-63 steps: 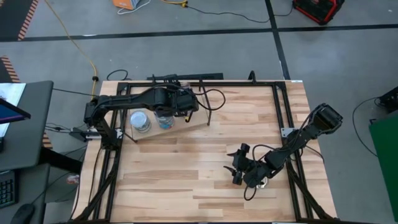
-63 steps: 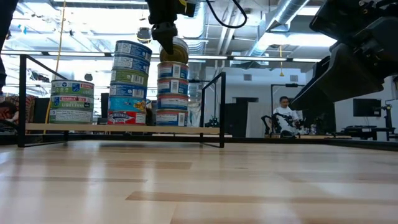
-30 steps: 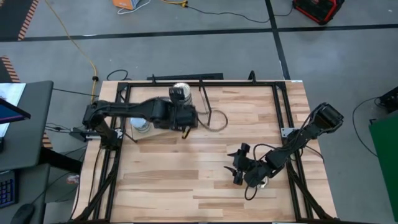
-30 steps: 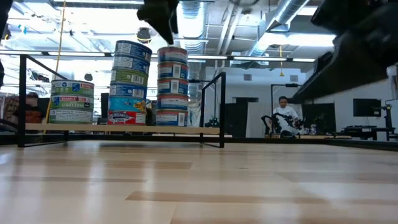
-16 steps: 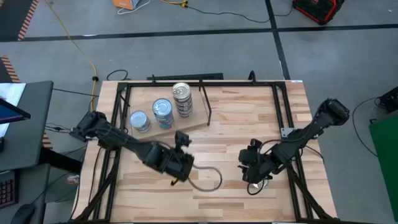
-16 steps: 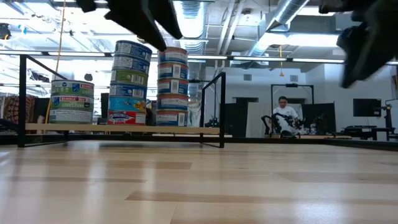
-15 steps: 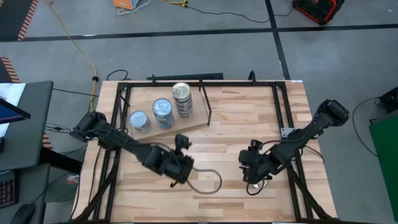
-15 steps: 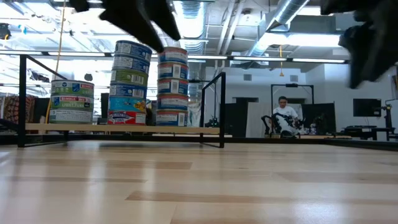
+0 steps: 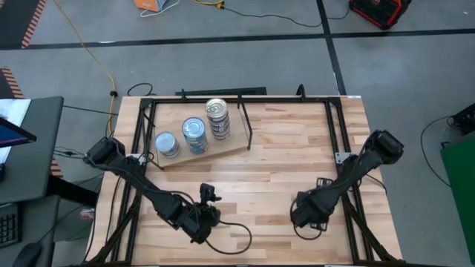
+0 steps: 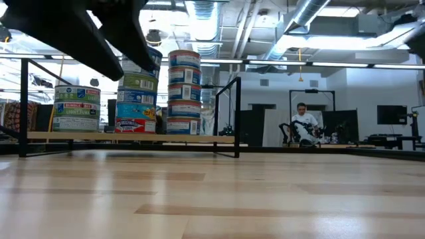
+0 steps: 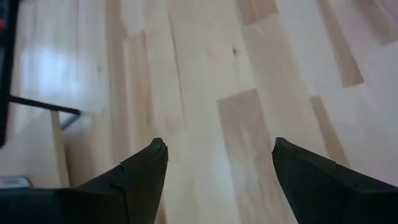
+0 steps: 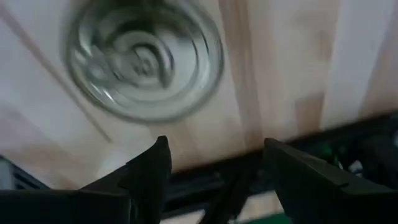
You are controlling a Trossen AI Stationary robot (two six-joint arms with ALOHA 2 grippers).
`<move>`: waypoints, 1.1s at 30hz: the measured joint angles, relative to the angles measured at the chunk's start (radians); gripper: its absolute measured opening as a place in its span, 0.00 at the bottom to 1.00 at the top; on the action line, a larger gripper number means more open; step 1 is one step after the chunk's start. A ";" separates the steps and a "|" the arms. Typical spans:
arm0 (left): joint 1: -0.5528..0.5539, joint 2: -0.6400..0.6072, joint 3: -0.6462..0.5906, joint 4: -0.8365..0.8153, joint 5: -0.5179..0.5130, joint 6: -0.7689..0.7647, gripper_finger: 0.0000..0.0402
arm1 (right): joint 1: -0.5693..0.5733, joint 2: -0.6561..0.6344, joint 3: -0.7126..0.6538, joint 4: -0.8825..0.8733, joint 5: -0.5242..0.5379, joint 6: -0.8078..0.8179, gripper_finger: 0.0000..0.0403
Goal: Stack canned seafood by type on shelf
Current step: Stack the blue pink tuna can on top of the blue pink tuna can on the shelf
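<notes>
Butcher-block tabletop point(image 9: 267, 159), pale wood inside a black frame point(image 9: 338, 141). At its far left sits the plywood shelf point(image 9: 223, 150), carrying three stacks of tins point(image 10: 184, 93): a short one, a taller one, the tallest nearest the black rod point(image 9: 246, 126). One silver-lidded tin point(image 12: 146, 59) lies alone on the bare boards.
</notes>
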 joint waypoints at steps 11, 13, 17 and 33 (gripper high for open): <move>-0.014 0.001 -0.026 0.033 -0.027 -0.169 0.69 | 0.080 0.146 -0.017 0.123 -0.048 -0.075 0.71; -0.002 0.001 -0.026 0.071 -0.028 -0.150 0.69 | 0.060 0.166 0.003 0.180 0.026 -0.114 0.70; 0.017 0.001 -0.026 0.139 -0.027 -0.072 0.69 | 0.000 0.186 0.068 0.307 0.244 -0.229 0.68; 0.042 0.002 -0.230 0.514 0.087 -0.063 0.69 | -0.073 0.064 -0.033 1.053 0.576 -0.496 0.58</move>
